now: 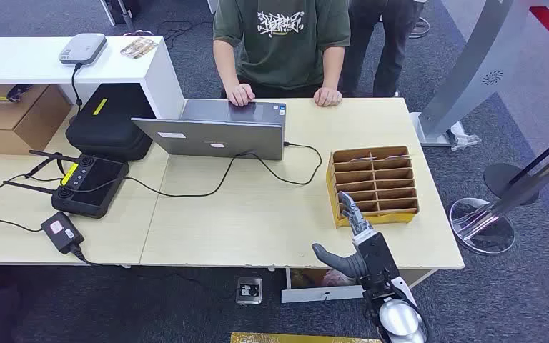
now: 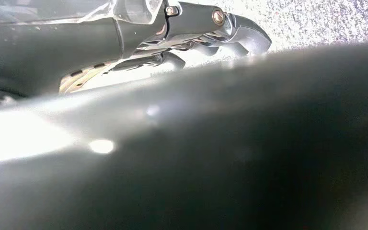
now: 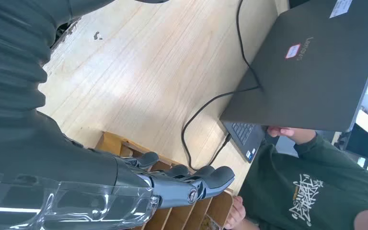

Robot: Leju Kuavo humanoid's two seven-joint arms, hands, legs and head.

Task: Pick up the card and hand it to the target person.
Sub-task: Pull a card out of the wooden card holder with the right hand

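A brown cardboard box [image 1: 375, 187] with several divided slots stands at the right of the wooden table [image 1: 257, 221]. Whether a card sits in its slots I cannot tell. My right hand [image 1: 357, 229] reaches over the box's near left corner, fingers stretched out and thumb spread, holding nothing. In the right wrist view the same hand [image 3: 172, 184] hovers above the box rim [image 3: 110, 143]. A person in a green T-shirt [image 1: 282, 36] sits at the far side, hands by a grey laptop [image 1: 214, 132]. My left hand [image 2: 211, 28] hangs low and holds nothing.
The laptop's black cable [image 1: 286, 175] loops across the table toward the box. On the left are a black case [image 1: 107, 121], a black controller with antennas [image 1: 86, 184] and a power adapter [image 1: 61, 232]. A metal stand base [image 1: 482, 221] sits on the floor at right.
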